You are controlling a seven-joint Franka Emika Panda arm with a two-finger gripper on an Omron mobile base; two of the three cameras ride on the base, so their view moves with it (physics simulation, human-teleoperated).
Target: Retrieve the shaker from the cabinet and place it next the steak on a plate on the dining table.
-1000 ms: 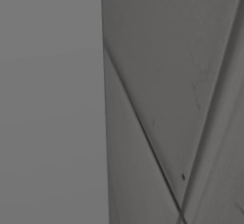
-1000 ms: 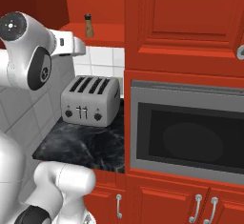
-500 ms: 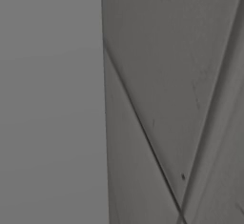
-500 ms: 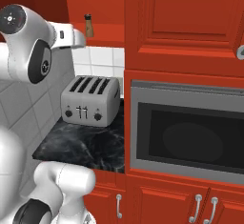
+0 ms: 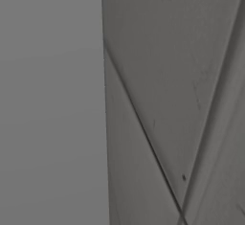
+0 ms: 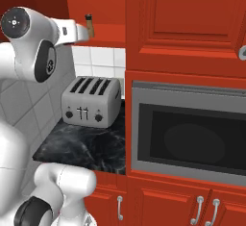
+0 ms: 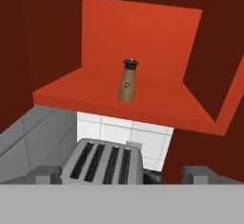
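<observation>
The shaker (image 7: 127,80), a tan cylinder with a dark cap and a letter P on it, stands upright on the red shelf (image 7: 86,89) of the open cabinet. In the hand view it lies ahead of my gripper (image 7: 123,174) and higher in the picture. The gripper is open, with nothing between its fingertips (image 7: 45,173). From the right base view, the shaker (image 6: 89,24) stands just past the end of my raised white arm (image 6: 67,31), apart from it. The steak, the plate and the dining table are out of view.
A silver toaster (image 6: 91,101) sits on the black marbled counter (image 6: 81,145) directly under the shelf. A built-in microwave (image 6: 190,131) fills the red cabinetry to the right, with closed red doors (image 6: 187,13) above it. A grey tiled wall (image 6: 38,109) lies to the left.
My arm has lifted, bringing the hand up to shelf height near the shaker. The shaker has not moved and the gripper stays open.
</observation>
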